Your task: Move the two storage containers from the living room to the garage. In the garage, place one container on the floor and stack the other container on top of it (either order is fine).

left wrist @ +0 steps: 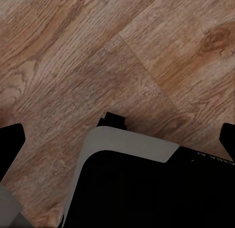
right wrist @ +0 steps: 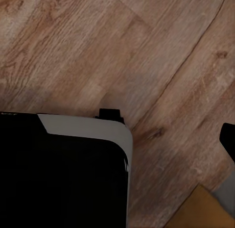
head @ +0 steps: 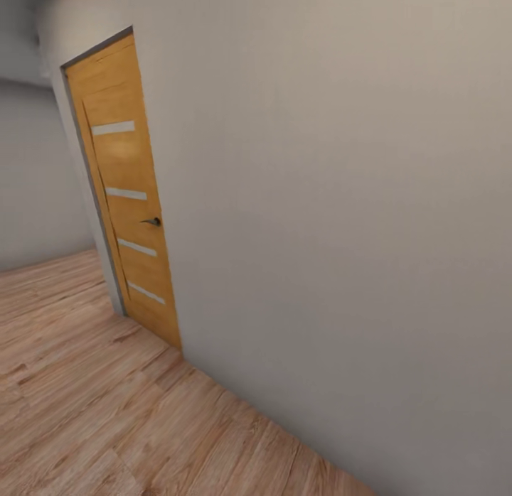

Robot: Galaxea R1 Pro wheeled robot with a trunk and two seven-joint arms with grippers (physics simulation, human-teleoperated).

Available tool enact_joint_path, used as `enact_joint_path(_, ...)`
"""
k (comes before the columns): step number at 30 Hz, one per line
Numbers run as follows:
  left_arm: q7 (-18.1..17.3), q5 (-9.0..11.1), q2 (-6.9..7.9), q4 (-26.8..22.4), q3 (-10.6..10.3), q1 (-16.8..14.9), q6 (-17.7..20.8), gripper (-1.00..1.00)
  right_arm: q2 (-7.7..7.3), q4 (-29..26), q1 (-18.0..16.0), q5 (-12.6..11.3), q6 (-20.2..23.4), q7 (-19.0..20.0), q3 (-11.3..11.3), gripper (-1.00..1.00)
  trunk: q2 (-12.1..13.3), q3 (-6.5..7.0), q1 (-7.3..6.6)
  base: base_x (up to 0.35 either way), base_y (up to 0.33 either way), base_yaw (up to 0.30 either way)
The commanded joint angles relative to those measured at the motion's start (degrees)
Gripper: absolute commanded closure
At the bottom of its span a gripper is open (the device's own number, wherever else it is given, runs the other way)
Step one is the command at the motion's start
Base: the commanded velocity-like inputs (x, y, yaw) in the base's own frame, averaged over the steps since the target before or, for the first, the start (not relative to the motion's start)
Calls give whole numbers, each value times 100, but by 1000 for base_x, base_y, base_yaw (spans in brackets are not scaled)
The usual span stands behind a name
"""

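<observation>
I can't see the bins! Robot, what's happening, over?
Left gripper open, empty. Right gripper: cannot tell. Wooden door shut in the wall, wood floor below. Over.

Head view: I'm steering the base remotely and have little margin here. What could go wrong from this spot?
The grey wall looms close on the right and runs diagonally across the path, so driving on could scrape the base against it. The wooden door is shut; its handle would need working before passing. Both wrist views look down at plank floor and the robot's base, so the arms give no forward warning.
</observation>
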Motion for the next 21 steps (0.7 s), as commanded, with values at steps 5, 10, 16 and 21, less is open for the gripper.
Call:
enact_joint_path(5, 9, 22, -1, 5, -3, -5, -17, -100, -15, 18, -7, -69, -44, -8, 40, -100, -5, -7, 0, 2, 0, 276)
enact_joint_path(10, 9, 22, 6, 5, -3, -5, -17, -100, -36, 18, -7, -72, -74, -9, 41, -100, -5, -7, 0, 41, 0, 276)
enact_joint_path(16, 9, 22, -1, 5, -3, -5, -17, -100, -48, 18, -7, -70, -81, -10, 42, -100, -5, -7, 0, 113, 0, 276)
enact_joint_path(21, 9, 22, -1, 5, -3, -5, -17, -100, -49, 18, -7, -64, -81, -10, 49, -100, -5, -7, 0, 118, 0, 276)
